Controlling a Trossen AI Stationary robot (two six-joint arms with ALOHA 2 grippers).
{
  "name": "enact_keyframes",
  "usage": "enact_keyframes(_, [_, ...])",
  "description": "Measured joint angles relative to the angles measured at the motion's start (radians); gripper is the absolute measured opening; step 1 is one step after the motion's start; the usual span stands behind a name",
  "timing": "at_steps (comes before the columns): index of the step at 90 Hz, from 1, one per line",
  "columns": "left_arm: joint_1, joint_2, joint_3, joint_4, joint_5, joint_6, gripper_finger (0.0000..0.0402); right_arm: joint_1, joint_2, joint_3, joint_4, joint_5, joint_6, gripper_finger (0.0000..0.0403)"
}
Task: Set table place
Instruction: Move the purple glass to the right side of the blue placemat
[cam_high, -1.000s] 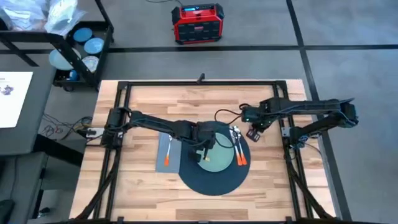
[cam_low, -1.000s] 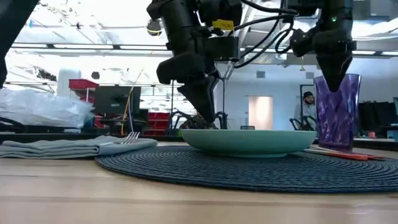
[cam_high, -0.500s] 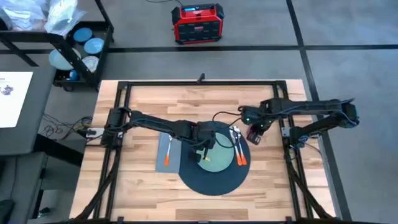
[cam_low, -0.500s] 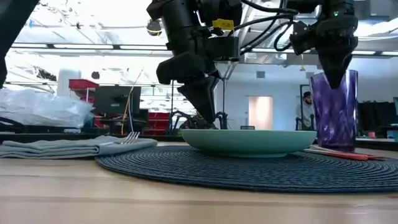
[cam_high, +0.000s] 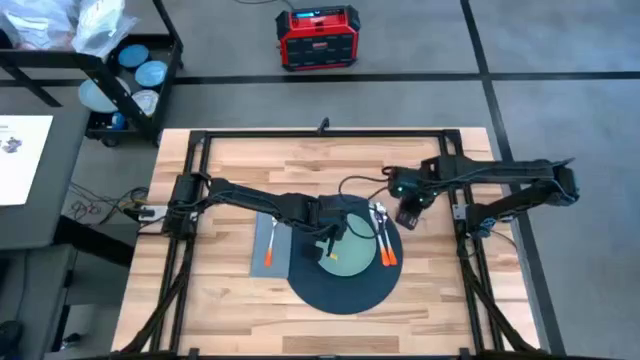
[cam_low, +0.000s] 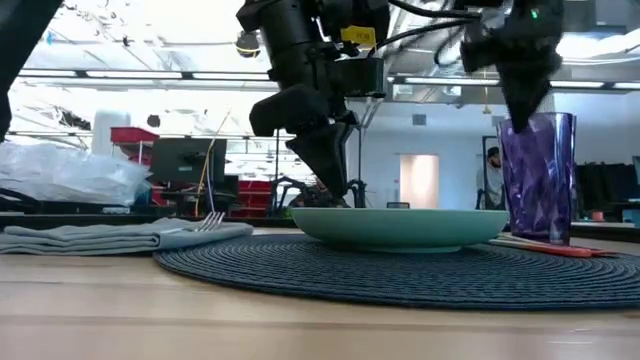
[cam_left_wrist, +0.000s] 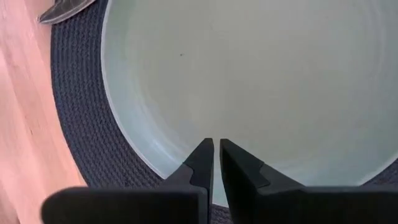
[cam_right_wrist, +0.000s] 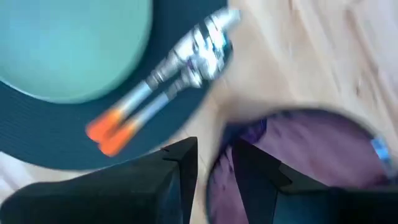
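Your right gripper (cam_low: 522, 118) has shifted leftward, open at the translucent purple ribbed cup's (cam_low: 537, 178) rim, blurred up close; left gripper (cam_left_wrist: 216, 163) nearly together over the pale green plate (cam_left_wrist: 261, 81).

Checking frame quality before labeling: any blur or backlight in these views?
Right wrist view: motion-smeared, the purple cup and the knife and spoon soft. Low view: bright room behind leaves both arms as dark silhouettes; the woven mat sharp. Left wrist view: crisp on the green plate. High view: evenly lit.

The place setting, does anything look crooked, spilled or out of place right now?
Nothing stands out. The plate sits on the mat, the fork lies on the napkin, and the purple cup stands upright.
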Motion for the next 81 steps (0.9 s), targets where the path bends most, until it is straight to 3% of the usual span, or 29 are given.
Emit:
enact_keyframes(13, [-0.001,-0.014,0.000,0.059,0.001,0.045,0.0009,0.000,-0.082,0.063,-0.003,0.070,-0.062,0.0089])
enact_keyframes(28, [-0.003,-0.164,-0.068,0.216,0.073,0.093,0.0001,0.020,-0.354,-0.035,0.070,0.122,-0.058,0.0089])
enact_keyframes(35, [0.003,-0.299,-0.220,0.358,0.080,0.093,0.0000,0.075,-0.526,-0.166,0.212,0.091,-0.017,0.0089])
enact_keyframes(52, [0.011,-0.703,-0.737,0.801,0.151,-0.014,0.0001,0.208,-0.872,-0.503,0.580,0.074,0.061,0.0089])
enact_keyframes(67, [-0.061,-1.039,-1.116,1.178,0.170,-0.170,0.0001,0.303,-1.020,-0.764,0.819,0.079,0.060,0.0089])
enact_keyframes(81, [-0.144,-1.344,-1.380,1.384,0.052,-0.221,0.0001,0.385,-1.074,-1.047,1.207,0.114,-0.014,0.0090])
